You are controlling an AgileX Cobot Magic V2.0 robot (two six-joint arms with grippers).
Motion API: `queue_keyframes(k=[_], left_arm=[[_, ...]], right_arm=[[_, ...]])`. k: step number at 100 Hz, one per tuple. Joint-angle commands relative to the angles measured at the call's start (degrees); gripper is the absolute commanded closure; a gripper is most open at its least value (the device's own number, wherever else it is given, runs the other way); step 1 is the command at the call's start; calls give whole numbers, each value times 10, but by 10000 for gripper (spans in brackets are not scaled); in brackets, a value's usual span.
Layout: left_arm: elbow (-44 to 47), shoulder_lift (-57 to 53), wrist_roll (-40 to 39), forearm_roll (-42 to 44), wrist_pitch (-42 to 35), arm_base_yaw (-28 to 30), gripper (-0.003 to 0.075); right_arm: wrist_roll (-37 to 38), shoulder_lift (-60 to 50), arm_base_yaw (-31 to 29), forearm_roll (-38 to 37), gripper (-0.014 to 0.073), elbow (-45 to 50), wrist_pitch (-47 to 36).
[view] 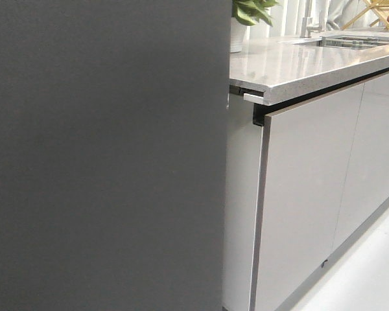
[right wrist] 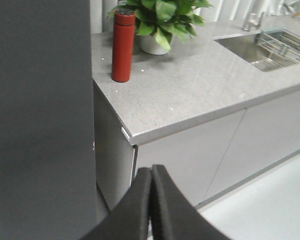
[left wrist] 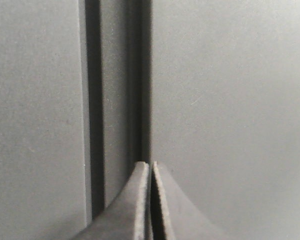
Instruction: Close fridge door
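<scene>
1. My left jaws [left wrist: 149,200], pressed together and empty, point at a dark seam.
2. The matte dark grey fridge door [view: 104,155] fills the left half of my front view, seemingly almost shut.
3. My right jaws [right wrist: 151,200], also pressed together, hang before the speckled grey bench [right wrist: 200,95].

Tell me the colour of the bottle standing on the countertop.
Red, with a dark cap: the bottle shows best in the right wrist view.

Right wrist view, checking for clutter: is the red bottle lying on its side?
No, the red bottle stands upright on the countertop.
</scene>
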Motion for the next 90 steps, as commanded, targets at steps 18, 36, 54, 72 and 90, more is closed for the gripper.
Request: queue_keyframes(k=[18,36,54,72,90], left_arm=[[20,-12,-3,-4,-42,-2,740],[20,-12,-3,-4,-42,-2,740],[20,-12,-3,-4,-42,-2,740],[20,-12,-3,-4,-42,-2,740],[20,-12,-3,-4,-42,-2,740]], right_arm=[[57,-176,-4,-18,636,160,-37],[59,-252,-4,-8,637,249,-69],[59,-277,-4,-8,638,285,-80],[59,-277,-4,-8,638,285,-70],[59,-277,-4,-8,638,285,-70]])
